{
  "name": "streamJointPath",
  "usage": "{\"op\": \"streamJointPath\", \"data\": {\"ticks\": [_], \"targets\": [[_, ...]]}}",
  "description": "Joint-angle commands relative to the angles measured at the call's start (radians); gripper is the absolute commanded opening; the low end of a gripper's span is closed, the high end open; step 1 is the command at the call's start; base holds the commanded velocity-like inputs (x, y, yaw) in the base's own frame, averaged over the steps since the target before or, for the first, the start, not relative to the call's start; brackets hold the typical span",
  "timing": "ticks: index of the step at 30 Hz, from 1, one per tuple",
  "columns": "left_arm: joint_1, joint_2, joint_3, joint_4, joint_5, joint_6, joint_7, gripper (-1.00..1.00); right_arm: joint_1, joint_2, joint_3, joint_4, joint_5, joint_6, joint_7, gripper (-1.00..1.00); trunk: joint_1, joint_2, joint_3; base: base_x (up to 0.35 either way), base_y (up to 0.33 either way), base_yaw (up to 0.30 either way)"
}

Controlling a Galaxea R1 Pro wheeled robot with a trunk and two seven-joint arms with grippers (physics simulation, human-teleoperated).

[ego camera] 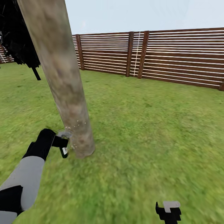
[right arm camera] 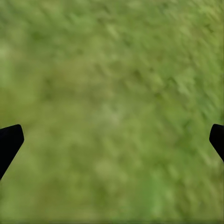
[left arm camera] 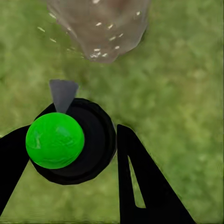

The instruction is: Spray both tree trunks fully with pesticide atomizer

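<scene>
A thick grey-beige tree trunk [ego camera: 62,77] rises from the grass lawn [ego camera: 149,124] at the left of the head view. My left gripper [ego camera: 62,143] is shut on the pesticide atomizer [left arm camera: 70,142], a black bottle with a green round top and a grey nozzle [left arm camera: 63,93] that points at the trunk's base [left arm camera: 100,28]. Small pale droplets [ego camera: 74,126] fleck the lower trunk beside the nozzle. My right gripper [ego camera: 168,211] hangs low over the grass at the bottom right, open, with nothing between its fingertips [right arm camera: 9,142].
A brown slatted wooden fence [ego camera: 155,56] closes the far side of the yard. A dark conifer [ego camera: 18,40] stands at the far left behind the trunk. Open grass stretches to the right of the trunk.
</scene>
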Motion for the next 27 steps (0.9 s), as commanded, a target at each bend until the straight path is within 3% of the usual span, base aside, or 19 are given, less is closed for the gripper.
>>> {"op": "streamJointPath", "data": {"ticks": [1,5,6,7,9,12,16,20,25,27], "targets": [[0.019,0.000,0.004,0.000,-0.002,-0.014,-0.010,-1.00,-0.001,0.000,0.005,0.001,0.010,0.002,-0.010,1.00,0.000,0.000,-0.001,0.000,0.000,0.000],[0.049,-0.085,0.004,0.000,-0.003,-0.033,-0.008,-1.00,0.000,0.000,0.004,0.001,0.010,0.002,-0.010,1.00,0.000,0.000,-0.001,0.000,0.000,0.000],[0.050,-0.096,0.006,-0.001,-0.004,-0.033,-0.007,-1.00,0.000,0.000,0.004,0.001,0.010,0.002,-0.010,1.00,0.000,0.000,-0.001,0.000,0.000,0.000],[0.052,-0.094,0.010,0.003,-0.006,-0.034,0.025,-1.00,0.000,0.000,0.004,0.001,0.010,0.002,-0.010,1.00,0.000,0.000,-0.001,0.000,0.000,0.000],[0.066,-0.059,0.022,0.005,-0.004,-0.036,0.072,-1.00,0.000,0.000,0.004,0.001,0.010,0.002,-0.010,1.00,0.000,0.000,-0.001,0.000,0.000,0.000],[0.101,-0.033,0.030,-0.001,-0.002,-0.036,0.096,-1.00,0.000,0.000,0.003,0.001,0.011,0.002,-0.010,1.00,0.000,0.000,-0.001,0.082,-0.024,0.000],[0.110,-0.044,0.032,0.000,0.002,-0.036,0.099,-1.00,0.000,-0.002,0.003,0.001,0.012,0.002,-0.010,1.00,0.000,0.000,-0.001,0.276,-0.115,0.000],[0.110,-0.072,0.033,-0.002,0.003,-0.036,0.101,-1.00,-0.001,-0.002,0.003,0.001,0.012,0.002,-0.010,1.00,0.000,0.000,-0.001,0.292,-0.123,0.000],[0.112,-0.065,0.034,0.002,-0.001,-0.037,0.101,-1.00,-0.001,-0.002,0.003,0.001,0.012,0.002,-0.010,1.00,0.000,0.000,-0.001,0.049,-0.201,0.000],[0.137,-0.054,0.053,0.003,-0.001,-0.048,0.101,-1.00,0.000,0.000,0.003,0.000,0.012,0.002,-0.010,1.00,0.000,0.000,-0.001,-0.109,-0.101,0.000]]}}
